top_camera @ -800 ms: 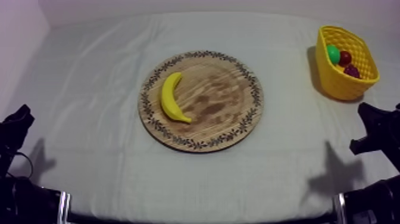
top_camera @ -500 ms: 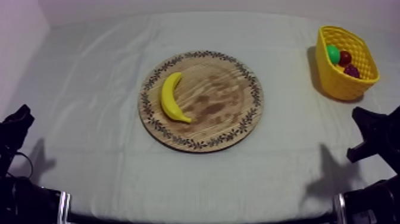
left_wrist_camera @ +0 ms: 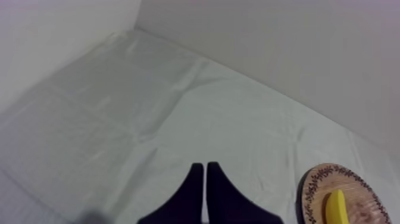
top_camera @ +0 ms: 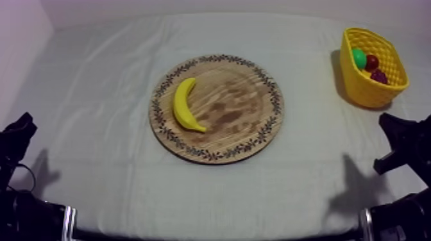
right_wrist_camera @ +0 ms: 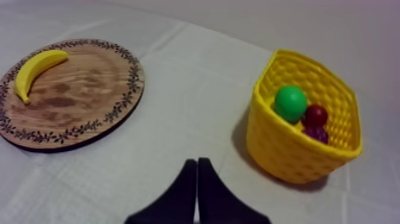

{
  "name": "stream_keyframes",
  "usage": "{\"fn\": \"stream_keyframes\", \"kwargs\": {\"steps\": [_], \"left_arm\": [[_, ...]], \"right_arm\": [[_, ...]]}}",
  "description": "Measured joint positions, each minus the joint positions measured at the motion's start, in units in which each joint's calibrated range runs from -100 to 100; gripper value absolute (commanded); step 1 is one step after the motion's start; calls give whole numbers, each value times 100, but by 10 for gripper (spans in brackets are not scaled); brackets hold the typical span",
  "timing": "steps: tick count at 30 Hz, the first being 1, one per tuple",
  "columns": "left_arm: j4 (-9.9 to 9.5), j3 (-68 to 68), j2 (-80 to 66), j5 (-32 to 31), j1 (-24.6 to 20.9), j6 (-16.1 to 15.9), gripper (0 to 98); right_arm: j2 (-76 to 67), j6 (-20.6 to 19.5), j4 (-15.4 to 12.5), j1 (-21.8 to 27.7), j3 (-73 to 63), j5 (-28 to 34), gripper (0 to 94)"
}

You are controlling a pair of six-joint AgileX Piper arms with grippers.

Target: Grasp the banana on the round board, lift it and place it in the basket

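None of the task is looking done: the banana (top_camera: 185, 104) is lying untouched on the left half of the wooden board (top_camera: 247, 96), well apart from the yellow basket (top_camera: 360, 90), which is standing at the far right holding other toy fruit. The left gripper (left_wrist_camera: 205, 167) and the right gripper (right_wrist_camera: 197, 162) are hovering above the table at the near corners, each with fingers pressed together on nothing. Reaching, grasping, carrying and dropping are all remaining, I am judging

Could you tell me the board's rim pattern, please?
The board has dark leafy sprigs; right wrist view best.
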Motion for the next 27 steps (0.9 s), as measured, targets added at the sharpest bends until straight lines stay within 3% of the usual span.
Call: {"fn": "stream_keyframes", "kwargs": {"steps": [7,10,19,27], "left_arm": [[0,0,0,0,0,0,1],[0,0,0,0,0,0,1],[0,0,0,0,0,0,1],[0,0,0,0,0,0,1]], "right_arm": [[806,-210,283,89,-276,-602,2],[1352,-373,301,160,-769,-523,2],[3390,-804,126,274,-3420,1162,2],[5161,-1008,-8,-22,-6089,2705,2]]}}
